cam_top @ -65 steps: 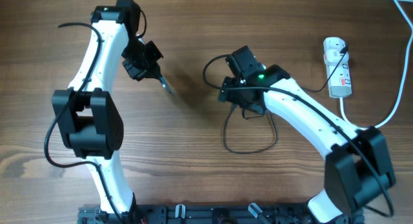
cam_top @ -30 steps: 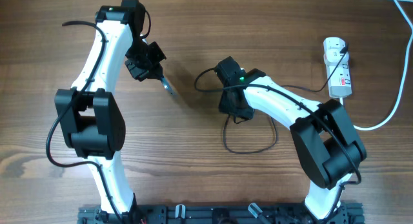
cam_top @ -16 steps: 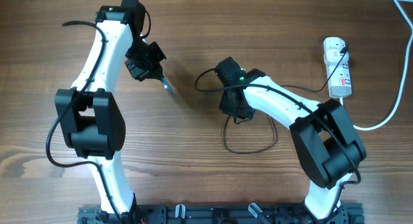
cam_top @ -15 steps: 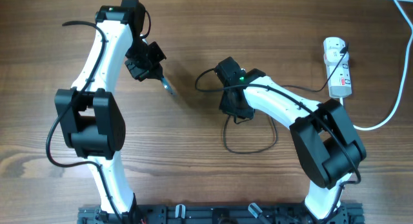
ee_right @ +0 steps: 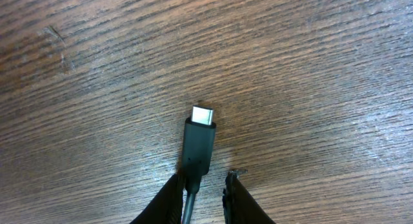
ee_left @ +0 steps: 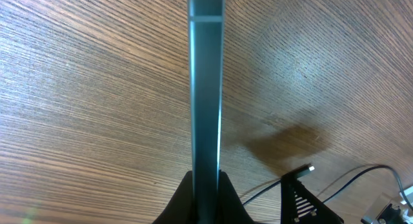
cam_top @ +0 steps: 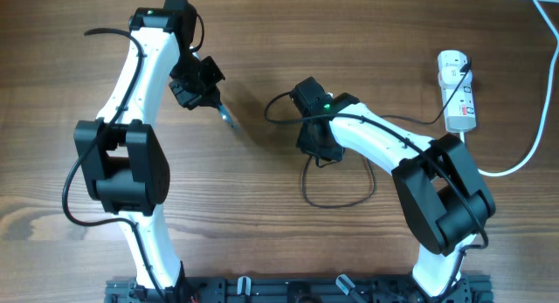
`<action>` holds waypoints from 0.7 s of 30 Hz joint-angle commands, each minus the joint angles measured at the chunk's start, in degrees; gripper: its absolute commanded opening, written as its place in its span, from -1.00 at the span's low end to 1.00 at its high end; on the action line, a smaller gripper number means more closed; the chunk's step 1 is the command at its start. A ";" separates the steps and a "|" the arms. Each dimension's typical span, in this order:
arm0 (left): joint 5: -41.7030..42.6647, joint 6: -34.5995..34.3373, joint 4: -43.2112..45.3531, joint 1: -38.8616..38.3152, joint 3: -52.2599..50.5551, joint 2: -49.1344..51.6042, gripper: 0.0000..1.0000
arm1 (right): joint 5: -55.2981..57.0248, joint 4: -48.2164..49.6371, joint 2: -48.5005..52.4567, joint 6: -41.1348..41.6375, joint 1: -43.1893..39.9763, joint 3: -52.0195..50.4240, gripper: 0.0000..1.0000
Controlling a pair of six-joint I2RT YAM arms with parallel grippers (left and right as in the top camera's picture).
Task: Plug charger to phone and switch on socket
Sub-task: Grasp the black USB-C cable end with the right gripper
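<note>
My left gripper [cam_top: 208,95] is shut on the phone [cam_top: 226,117], which it holds edge-on above the table. In the left wrist view the phone [ee_left: 206,88] is a thin teal slab running up from between the fingers [ee_left: 184,198]. The charger [cam_top: 336,203] is a thin black cable looping on the wood. Its connector tip [ee_right: 199,143] lies just ahead of my right gripper [ee_right: 206,175]. The jaws stand narrowly open around the cable, which rests against the left finger [ee_right: 174,192] with bare wood between it and the right finger. The socket [cam_top: 458,93] lies at the far right.
A thick white cord [cam_top: 524,154] curves from the socket along the right edge of the table. The black plug's cable runs from the socket towards my right arm [cam_top: 393,141]. My right gripper [ee_left: 303,195] also shows at the bottom right of the left wrist view.
Since about two seconds ago my right gripper has come down over the cable's end. Over the last second neither arm has visibly moved.
</note>
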 commanded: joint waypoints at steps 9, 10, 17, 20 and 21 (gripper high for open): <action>-0.52 1.03 0.00 0.04 0.70 -1.79 -0.92 | 1.11 0.31 4.72 1.20 0.79 -0.63 -0.78; -0.52 1.03 0.00 0.04 0.70 -1.79 -0.92 | 1.07 0.31 4.72 1.20 0.76 -0.63 -0.79; -0.52 1.05 -0.02 0.04 0.70 -1.79 -0.92 | 0.94 0.35 4.70 1.07 0.76 -0.61 -0.82; -0.52 1.05 0.00 0.04 0.70 -1.79 -0.92 | -0.85 0.17 4.68 -2.19 0.50 0.28 -0.92; -0.48 1.03 0.00 0.04 0.70 -1.79 -0.92 | -2.27 0.00 4.52 -3.50 0.26 0.92 -0.92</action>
